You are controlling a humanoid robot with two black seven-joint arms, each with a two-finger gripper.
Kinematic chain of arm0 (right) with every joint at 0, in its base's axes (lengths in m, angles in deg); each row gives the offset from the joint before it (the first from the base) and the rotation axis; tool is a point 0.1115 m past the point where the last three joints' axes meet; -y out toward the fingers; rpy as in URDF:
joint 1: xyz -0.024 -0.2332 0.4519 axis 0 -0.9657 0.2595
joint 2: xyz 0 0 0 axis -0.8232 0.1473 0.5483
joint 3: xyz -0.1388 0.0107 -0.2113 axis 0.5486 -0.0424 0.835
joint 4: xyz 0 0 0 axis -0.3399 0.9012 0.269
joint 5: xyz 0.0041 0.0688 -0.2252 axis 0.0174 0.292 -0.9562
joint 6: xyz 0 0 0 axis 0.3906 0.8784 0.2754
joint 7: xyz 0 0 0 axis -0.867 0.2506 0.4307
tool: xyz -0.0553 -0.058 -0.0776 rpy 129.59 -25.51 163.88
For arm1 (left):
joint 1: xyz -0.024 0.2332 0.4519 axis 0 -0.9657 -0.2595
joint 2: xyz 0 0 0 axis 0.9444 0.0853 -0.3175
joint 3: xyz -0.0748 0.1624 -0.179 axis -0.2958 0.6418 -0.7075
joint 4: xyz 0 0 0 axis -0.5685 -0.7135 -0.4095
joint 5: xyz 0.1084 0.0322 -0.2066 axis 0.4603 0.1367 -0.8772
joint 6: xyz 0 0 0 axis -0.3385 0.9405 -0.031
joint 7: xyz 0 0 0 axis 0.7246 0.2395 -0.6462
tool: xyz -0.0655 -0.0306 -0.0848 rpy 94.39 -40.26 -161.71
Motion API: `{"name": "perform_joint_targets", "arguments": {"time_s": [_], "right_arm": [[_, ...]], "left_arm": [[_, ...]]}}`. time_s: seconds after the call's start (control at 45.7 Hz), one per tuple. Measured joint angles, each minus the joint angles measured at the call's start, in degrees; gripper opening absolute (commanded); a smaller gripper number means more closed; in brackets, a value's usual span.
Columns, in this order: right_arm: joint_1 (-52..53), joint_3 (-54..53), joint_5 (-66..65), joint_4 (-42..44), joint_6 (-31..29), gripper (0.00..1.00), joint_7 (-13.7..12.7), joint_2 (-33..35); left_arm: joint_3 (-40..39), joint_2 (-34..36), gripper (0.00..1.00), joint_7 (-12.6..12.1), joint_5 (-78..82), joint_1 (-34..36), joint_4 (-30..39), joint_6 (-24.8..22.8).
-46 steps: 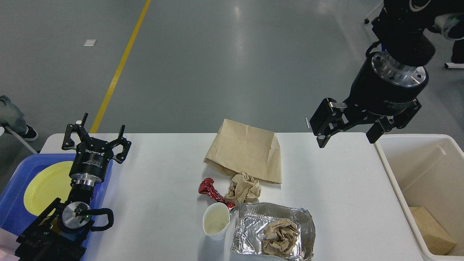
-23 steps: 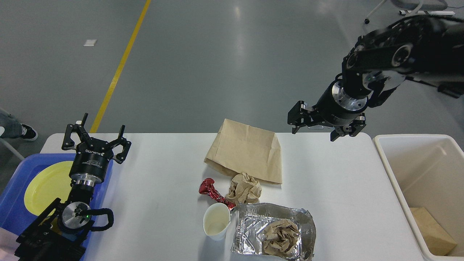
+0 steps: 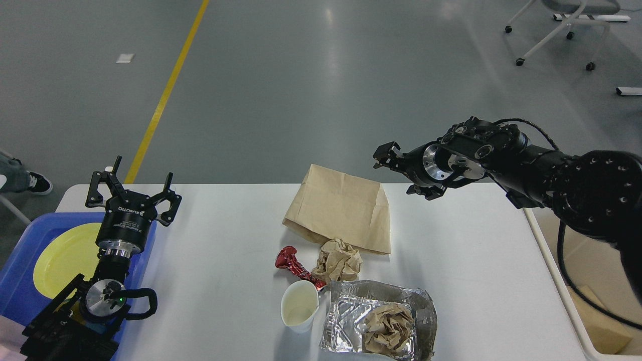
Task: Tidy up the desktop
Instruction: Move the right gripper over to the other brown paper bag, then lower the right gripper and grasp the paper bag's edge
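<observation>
Across the lower half of the head view lies the white worktop [image 3: 225,281], the desktop to be tidied, with litter gathered at its middle. At its right end stands a cream bin [image 3: 556,271], mostly hidden behind the right arm, with a brown scrap [image 3: 604,328] in its bottom. At the left end a blue tray [image 3: 17,265] holds a yellow plate [image 3: 62,258].

Next in size, a flat brown paper bag [image 3: 341,208] lies at the far edge; nearer me sits a crumpled foil tray [image 3: 381,318] holding a paper ball [image 3: 388,328]. A second paper ball [image 3: 338,260] touches the bag's near edge, a white cup [image 3: 299,306] stands just beside the foil, and a red wrapper [image 3: 293,265] lies between cup and ball.

The right tool [image 3: 404,173] hovers near the bag's far right corner, fingers apart and empty. The left tool [image 3: 133,193] points away over the tray edge, fingers spread, holding nothing.

Risk, as I judge it: the flat bag gives little to pinch, so a grasp may slip or push it off the far edge; dragging it could roll the ball into the cup and tip it. The cup's contents are hard to make out, and the foil tray is cut off at the bottom.
</observation>
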Motion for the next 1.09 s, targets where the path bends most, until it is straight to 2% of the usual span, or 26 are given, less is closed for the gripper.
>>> {"name": "perform_joint_targets", "arguments": {"time_s": [0.088,0.153,0.263,0.438,0.679,0.898,1.095], "right_arm": [[-2.73,-2.77,3.56,1.94,0.87,1.0,-0.03,-0.34],[-4.09,-2.79,3.12,2.4,3.63,1.0,-0.03,-1.26],[-6.42,0.13,-5.79,2.47,8.48,1.0,0.38,-2.83],[-9.77,0.97,-17.62,1.98,10.88,1.0,1.47,-4.42],[-12.98,-2.77,-18.51,2.12,12.59,1.0,2.6,-6.06],[-16.35,-3.13,-19.46,2.28,20.39,1.0,2.6,-8.06],[-17.29,-3.13,-19.47,2.27,21.76,1.0,2.55,-8.33]], "left_arm": [[0.0,0.0,0.99,0.0,0.01,-0.02,0.0,0.0],[0.0,0.0,0.99,0.0,0.01,-0.05,0.0,0.0],[0.0,0.0,0.99,0.0,0.0,-0.05,0.0,0.0],[0.0,0.0,0.99,0.0,0.01,-0.06,0.0,0.0],[0.0,0.0,0.99,0.0,0.0,-0.06,0.0,0.0],[0.0,0.0,0.99,0.04,0.0,-0.03,0.0,0.0],[0.0,0.0,0.99,0.04,0.0,-0.02,0.0,0.0]]}}
